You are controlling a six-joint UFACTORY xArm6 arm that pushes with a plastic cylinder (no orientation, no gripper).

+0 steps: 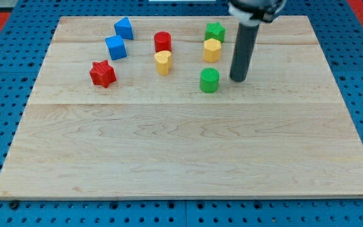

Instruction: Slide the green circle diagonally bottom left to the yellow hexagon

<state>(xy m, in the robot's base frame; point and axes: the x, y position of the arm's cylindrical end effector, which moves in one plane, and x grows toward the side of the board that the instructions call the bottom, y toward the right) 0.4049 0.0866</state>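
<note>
The green circle [209, 81] stands on the wooden board, right of centre in the upper half. The yellow hexagon [212, 50] sits just above it, a small gap apart. My tip [237, 79] rests on the board a short way to the right of the green circle, not touching it, and lower right of the yellow hexagon. The dark rod rises from the tip toward the view's top.
A green star-like block [215, 31] sits above the yellow hexagon. A red cylinder [162, 41] and a yellow heart-like block [162, 63] stand left of it. Two blue blocks [124, 28] [115, 48] and a red star [103, 74] lie further left. The board's edge [188, 198] runs along the bottom.
</note>
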